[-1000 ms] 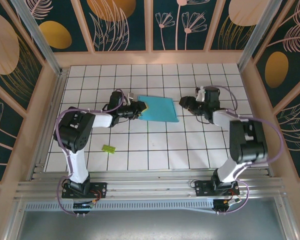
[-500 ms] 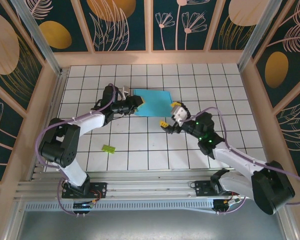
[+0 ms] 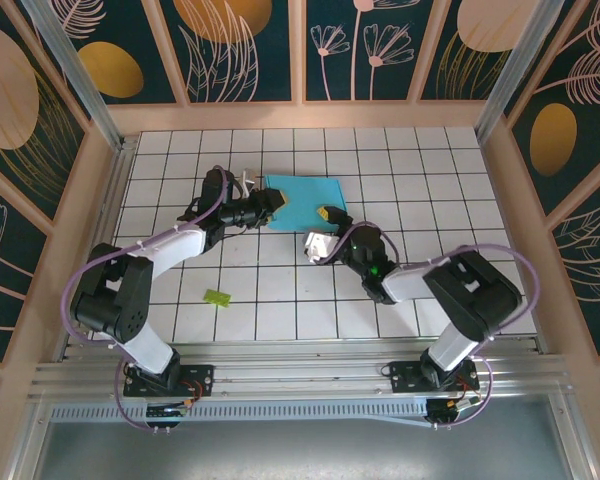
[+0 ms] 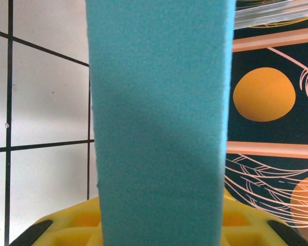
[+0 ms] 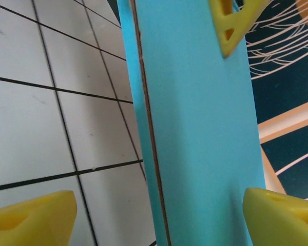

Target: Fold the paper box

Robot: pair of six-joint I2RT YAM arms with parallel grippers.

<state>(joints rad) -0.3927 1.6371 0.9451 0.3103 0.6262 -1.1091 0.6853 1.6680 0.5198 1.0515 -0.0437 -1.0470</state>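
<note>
The paper box (image 3: 305, 195) is a flat turquoise rectangle held up above the white tiles behind the table's middle. My left gripper (image 3: 281, 206) is shut on its left edge. In the left wrist view the turquoise sheet (image 4: 159, 102) runs up from the yellow finger (image 4: 66, 225) below it. My right gripper (image 3: 325, 228) stands open at the box's near right edge. In the right wrist view its fingertips (image 5: 31, 218) are wide apart on either side of the box's layered edge (image 5: 149, 128), one over tiles, one over the turquoise face. The left gripper's yellow fingertip (image 5: 231, 25) shows at the far end.
A tiny lime-green scrap (image 3: 217, 297) lies on the tiles at the front left. Wooden walls with dark floral panels (image 3: 300, 60) close in the tiled table (image 3: 400, 150) at the back and sides. A metal rail (image 3: 300, 375) runs along the near edge.
The right arm swung from the box's right side round to its near edge, and its gripper opened wide. The left gripper kept its hold and drew the box a little back and left.
</note>
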